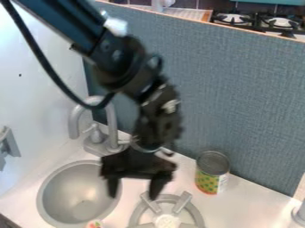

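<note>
- The sink (76, 191) lies in the left part of the surface (238, 205).
- The faucet (100, 146) stands behind the sink.
- The burner (166, 221) sits right of the sink, on the surface.
- The can (212, 172) stands upright behind the burner and to its right, near the panel (238, 89).
- The panel rises behind the surface; beyond it, at upper right, is a stove (259, 20).
- The jaws hang above, between sink and burner, spread apart.

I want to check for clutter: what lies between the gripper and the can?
In the camera view, only bare counter shows between the gripper and the can; the burner sits just below that stretch.
</note>
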Controlling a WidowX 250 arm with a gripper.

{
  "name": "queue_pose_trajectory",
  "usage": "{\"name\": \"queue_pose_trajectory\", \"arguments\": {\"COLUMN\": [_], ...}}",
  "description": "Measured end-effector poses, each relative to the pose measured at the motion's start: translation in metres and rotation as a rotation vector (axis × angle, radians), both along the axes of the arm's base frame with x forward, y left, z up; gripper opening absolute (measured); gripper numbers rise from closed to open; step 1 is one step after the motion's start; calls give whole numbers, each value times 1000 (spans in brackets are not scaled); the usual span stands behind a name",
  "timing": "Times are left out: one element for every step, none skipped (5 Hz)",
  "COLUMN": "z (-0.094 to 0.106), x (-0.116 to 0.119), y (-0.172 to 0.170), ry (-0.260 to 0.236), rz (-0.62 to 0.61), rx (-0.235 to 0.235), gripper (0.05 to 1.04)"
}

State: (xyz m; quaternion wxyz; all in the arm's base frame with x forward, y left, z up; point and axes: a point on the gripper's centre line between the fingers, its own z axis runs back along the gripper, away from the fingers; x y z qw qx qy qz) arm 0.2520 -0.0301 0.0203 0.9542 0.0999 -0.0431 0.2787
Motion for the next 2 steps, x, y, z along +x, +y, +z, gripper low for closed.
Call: {"name": "queue_pose_trajectory", "arguments": {"z": [17, 35], "x": [18, 22], "y": [-47, -99], "ry": [-67, -79], "rz": [-244, -491], "rx": [-104, -174], "gripper": [1005, 1005]}}
